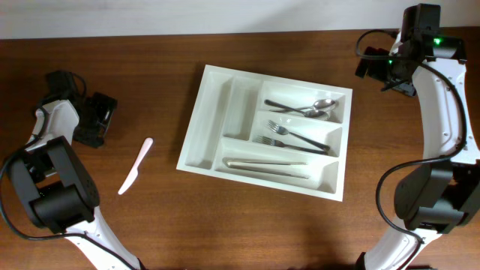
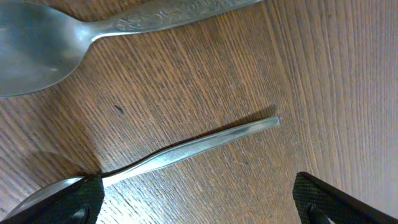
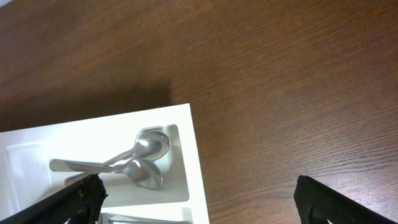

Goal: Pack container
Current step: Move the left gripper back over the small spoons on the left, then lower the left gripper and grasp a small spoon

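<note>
Between the spread jaws of the left gripper [image 2: 199, 202], just ahead of the tips, lies a slim spoon [image 2: 199, 146] on the bare table [image 2: 323, 74]. Its bowl runs behind one finger [image 2: 81, 199]. Farther ahead of the same jaws lies an ornate spoon [image 2: 43, 46], apart from the first. That makes two loose spoons, and neither is touched. These jaws are wide open and hold nothing.

From overhead, one pale knife [image 1: 136, 166] lies on the table off to the side of the left gripper [image 1: 94, 120], between it and the tray [image 1: 196, 131].

One tray sits mid-table, well apart from both sets of jaws, with five compartments: two narrow, three long. One long one holds two spoons [image 1: 319, 107], the next two forks [image 1: 289, 135], the last what look like two pale utensils [image 1: 266, 165]. Both narrow ones look bare.

The right gripper [image 1: 379, 66] stands beyond the tray's spoon corner. Its jaws are also wide apart and hold nothing. In the right wrist view of this gripper [image 3: 208, 199], the tray corner [image 3: 196, 162] with its two spoons [image 3: 146, 146] lies just ahead of the jaws, nearer one finger [image 3: 81, 196].
</note>
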Action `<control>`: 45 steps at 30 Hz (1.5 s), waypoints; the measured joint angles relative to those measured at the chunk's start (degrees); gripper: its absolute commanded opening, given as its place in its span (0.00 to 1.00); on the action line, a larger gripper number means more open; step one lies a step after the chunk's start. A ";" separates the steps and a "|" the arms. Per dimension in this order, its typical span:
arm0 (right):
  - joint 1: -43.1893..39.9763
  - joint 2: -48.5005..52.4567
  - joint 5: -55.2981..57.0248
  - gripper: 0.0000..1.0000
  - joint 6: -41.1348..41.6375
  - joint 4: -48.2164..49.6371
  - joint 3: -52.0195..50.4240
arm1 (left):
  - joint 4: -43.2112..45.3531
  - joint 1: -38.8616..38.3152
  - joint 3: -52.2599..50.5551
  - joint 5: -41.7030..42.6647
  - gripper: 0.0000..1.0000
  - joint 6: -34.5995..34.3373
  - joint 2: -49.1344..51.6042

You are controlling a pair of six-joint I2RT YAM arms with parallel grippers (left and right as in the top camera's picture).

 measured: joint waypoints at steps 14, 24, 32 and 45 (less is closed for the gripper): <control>0.00 0.00 0.00 0.99 0.02 0.02 0.00 | -1.92 0.00 0.02 1.79 0.99 9.27 -3.91; 0.00 0.02 0.00 0.99 0.02 0.00 0.00 | -13.73 0.00 0.15 -4.42 0.99 7.96 -14.21; 0.00 0.02 0.00 0.99 0.04 0.00 0.00 | -13.09 0.63 -3.69 -5.64 0.99 1.20 -14.16; 0.00 0.02 0.00 0.99 0.02 0.00 0.00 | 2.73 6.16 -16.79 -1.36 0.96 -2.93 -14.16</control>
